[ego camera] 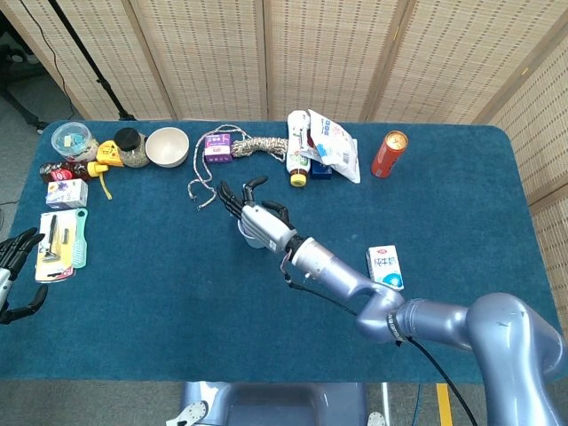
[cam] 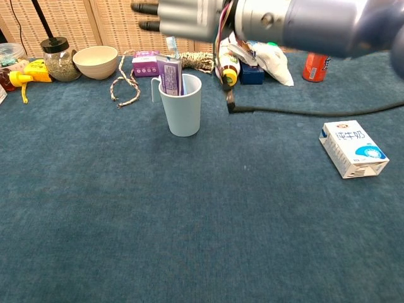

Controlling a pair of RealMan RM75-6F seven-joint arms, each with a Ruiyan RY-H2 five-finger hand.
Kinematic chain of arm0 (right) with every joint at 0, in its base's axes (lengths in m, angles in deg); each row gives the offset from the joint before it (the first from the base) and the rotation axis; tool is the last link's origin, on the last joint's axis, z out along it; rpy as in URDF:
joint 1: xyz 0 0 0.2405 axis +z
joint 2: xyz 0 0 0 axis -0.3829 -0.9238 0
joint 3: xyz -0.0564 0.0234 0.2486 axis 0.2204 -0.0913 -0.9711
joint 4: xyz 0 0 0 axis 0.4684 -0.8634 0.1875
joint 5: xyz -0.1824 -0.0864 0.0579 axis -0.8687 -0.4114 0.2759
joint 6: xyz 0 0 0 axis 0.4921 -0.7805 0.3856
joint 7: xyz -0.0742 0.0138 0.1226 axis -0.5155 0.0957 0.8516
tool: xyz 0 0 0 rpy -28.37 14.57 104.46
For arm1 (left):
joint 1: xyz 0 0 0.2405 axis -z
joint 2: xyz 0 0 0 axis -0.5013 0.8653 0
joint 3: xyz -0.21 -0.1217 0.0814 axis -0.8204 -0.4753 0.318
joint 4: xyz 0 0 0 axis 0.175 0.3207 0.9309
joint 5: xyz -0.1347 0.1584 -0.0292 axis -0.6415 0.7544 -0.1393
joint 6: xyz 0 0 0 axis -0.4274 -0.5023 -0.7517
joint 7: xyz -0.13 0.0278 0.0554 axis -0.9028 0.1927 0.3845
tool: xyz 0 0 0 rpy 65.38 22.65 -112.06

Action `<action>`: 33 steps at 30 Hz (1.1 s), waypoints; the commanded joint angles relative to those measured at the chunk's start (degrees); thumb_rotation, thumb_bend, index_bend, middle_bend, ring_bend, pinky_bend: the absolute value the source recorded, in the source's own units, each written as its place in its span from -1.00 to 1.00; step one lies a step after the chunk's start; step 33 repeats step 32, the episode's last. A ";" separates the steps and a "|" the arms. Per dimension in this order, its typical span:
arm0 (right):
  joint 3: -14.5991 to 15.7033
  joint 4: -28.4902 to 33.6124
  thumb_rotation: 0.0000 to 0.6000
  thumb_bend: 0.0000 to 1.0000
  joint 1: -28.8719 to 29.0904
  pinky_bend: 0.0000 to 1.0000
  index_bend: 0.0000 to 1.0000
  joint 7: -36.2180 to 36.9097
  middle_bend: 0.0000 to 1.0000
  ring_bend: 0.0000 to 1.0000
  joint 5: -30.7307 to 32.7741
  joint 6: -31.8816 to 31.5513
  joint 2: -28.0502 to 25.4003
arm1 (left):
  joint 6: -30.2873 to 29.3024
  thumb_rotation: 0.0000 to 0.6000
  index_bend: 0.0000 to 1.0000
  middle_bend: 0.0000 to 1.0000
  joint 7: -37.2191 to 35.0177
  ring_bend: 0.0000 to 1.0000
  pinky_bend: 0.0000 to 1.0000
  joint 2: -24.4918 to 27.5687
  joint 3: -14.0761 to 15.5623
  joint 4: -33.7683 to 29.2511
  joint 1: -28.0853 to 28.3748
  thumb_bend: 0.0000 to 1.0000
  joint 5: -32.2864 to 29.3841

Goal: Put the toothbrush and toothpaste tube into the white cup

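In the chest view the white cup [cam: 182, 107] stands upright on the blue table. A purple toothpaste tube [cam: 169, 74] and the toothbrush [cam: 170, 45] stick up out of it. My right hand [cam: 186, 12] hovers above the cup at the frame's top, fingers spread, holding nothing and clear of the tube. In the head view the right hand [ego camera: 251, 211] covers most of the cup. My left hand [ego camera: 15, 271] hangs off the table's left edge, fingers apart and empty.
A milk carton [cam: 352, 148] lies to the right. Along the back stand a bowl [cam: 96, 61], a dark-lidded jar [cam: 60, 63], a purple box [cam: 145, 63], a rope [cam: 126, 85], a red can [ego camera: 389, 153] and bags [ego camera: 328, 142]. A comb pack [ego camera: 60, 244] lies at the far left.
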 commanded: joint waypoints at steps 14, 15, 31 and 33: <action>-2.57 17.02 1.00 -1.00 -24.01 -0.83 -1.00 44.71 -1.00 -1.00 3.03 -17.51 -25.73 | -8.07 1.00 -1.00 -1.00 2.79 -1.00 -1.00 -2.31 0.96 0.99 -3.35 -0.13 4.43; -2.25 17.80 1.00 -1.00 -25.18 -0.83 -1.00 46.69 -1.00 -1.00 3.48 -17.64 -26.33 | -8.60 1.00 -1.00 -1.00 2.89 -1.00 -1.00 -2.47 0.99 1.05 -3.59 -0.13 4.62; 9.99 12.22 1.00 -1.00 -50.46 -1.00 -1.00 77.64 -1.00 -1.00 -7.26 -29.32 -28.32 | -16.88 1.00 -1.00 -1.00 2.71 -1.00 -1.00 -8.67 0.84 8.72 -5.96 -0.33 8.81; 10.08 11.45 1.00 -1.00 -51.08 -1.00 -1.00 77.61 -1.00 -1.00 -7.66 -29.82 -27.77 | -16.58 1.00 -1.00 -1.00 2.82 -1.00 -1.00 -8.54 1.00 8.54 -5.91 -0.33 8.83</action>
